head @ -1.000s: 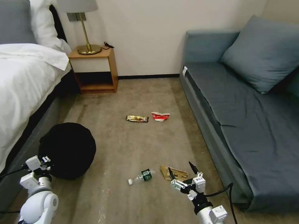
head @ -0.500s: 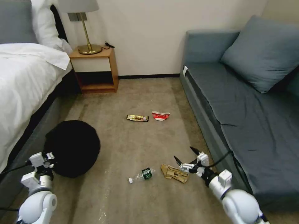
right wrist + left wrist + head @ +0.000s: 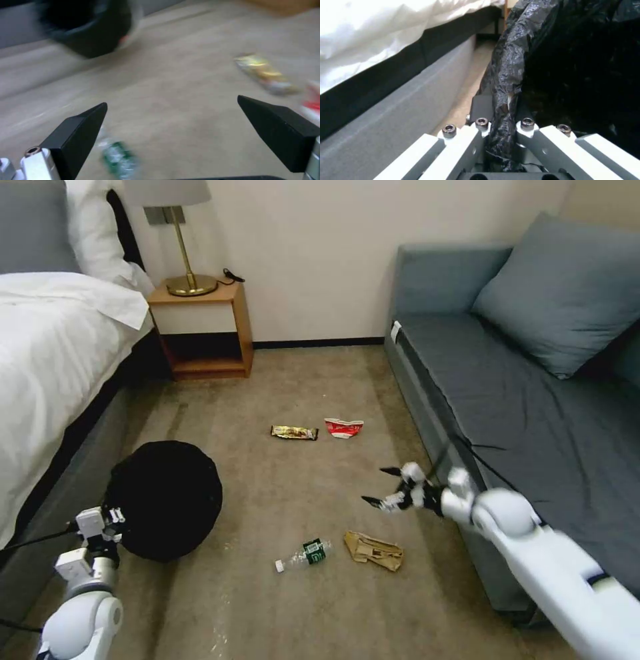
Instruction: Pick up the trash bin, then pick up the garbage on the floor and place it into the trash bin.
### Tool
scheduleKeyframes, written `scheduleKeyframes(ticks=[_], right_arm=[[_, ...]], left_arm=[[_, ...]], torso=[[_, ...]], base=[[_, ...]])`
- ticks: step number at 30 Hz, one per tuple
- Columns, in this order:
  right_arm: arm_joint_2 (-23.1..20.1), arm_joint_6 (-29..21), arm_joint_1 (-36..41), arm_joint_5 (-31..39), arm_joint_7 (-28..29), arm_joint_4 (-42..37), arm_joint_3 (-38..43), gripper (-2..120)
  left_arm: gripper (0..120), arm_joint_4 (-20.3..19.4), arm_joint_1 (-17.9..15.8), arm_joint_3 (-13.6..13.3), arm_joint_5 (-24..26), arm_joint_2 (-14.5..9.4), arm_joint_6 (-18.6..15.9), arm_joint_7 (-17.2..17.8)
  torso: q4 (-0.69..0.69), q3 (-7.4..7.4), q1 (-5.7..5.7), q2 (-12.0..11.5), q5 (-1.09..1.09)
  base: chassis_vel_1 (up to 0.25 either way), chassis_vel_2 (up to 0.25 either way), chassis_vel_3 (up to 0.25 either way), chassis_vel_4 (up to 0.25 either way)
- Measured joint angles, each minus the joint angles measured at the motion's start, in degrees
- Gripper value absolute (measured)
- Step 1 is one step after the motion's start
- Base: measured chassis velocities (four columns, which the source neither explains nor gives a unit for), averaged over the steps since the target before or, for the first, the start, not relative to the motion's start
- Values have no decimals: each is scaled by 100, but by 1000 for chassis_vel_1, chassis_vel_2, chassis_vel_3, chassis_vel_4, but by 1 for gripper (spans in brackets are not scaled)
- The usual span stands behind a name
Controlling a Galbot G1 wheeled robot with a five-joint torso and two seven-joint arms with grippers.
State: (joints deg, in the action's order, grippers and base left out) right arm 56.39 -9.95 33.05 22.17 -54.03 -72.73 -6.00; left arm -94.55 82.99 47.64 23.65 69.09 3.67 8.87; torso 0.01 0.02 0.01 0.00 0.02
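Note:
The trash bin (image 3: 163, 500), lined with a crinkly black bag, is at the left beside the bed. My left gripper (image 3: 107, 519) is shut on its rim; the left wrist view shows the gripper (image 3: 501, 112) pinching the black bag (image 3: 580, 62). My right gripper (image 3: 375, 485) hangs open and holds nothing, above the carpet near the sofa's front. The garbage lies on the floor: a clear bottle (image 3: 303, 555), tan paper (image 3: 373, 550), a gold wrapper (image 3: 294, 433) and a red-and-white carton (image 3: 343, 428). Between the open right gripper (image 3: 171, 101) fingers I see the bottle (image 3: 118, 157) and the wrapper (image 3: 263, 72).
A white-sheeted bed (image 3: 47, 353) lines the left side. A wooden nightstand (image 3: 200, 330) with a lamp stands at the back wall. A blue-grey sofa (image 3: 533, 413) takes up the right. Bare carpet (image 3: 280, 493) lies between them.
My right arm has swung forward past the tan paper, still open. The bin and left gripper have shifted slightly to the right.

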Motion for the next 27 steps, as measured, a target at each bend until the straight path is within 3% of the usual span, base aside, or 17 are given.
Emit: scheduleKeyframes(ticks=[3, 4, 10, 17, 27], right_arm=[[525, 50, -715, -437, -591, 820, -571, 100], [525, 50, -715, -437, -591, 820, -571, 100], [1436, 445, -1109, -1229, -714, 1980, -881, 100], [2217, 1133, -703, -2652, -483, 2622, -755, 100], [2663, 1611, -56, -4017, -47, 2934, -289, 100]], left_arm=[[3, 17, 9, 30, -30, 49, -4, 43], [3, 17, 9, 30, -30, 49, -4, 43], [3, 28, 24, 50, -47, 121, -4, 59], [3, -39, 67, 57, -47, 152, 3, 89], [3, -75, 163, 49, -106, 204, 94, 92]], torso=[[2, -1, 0, 0, -5], [2, -1, 0, 0, -5], [-2, -2, 0, 0, -5], [0, -2, 0, 0, -3], [-2, -2, -1, 0, -3]], base=[[0, 0, 0, 0], [0, 0, 0, 0], [0, 0, 0, 0], [0, 0, 0, 0], [0, 0, 0, 0]])
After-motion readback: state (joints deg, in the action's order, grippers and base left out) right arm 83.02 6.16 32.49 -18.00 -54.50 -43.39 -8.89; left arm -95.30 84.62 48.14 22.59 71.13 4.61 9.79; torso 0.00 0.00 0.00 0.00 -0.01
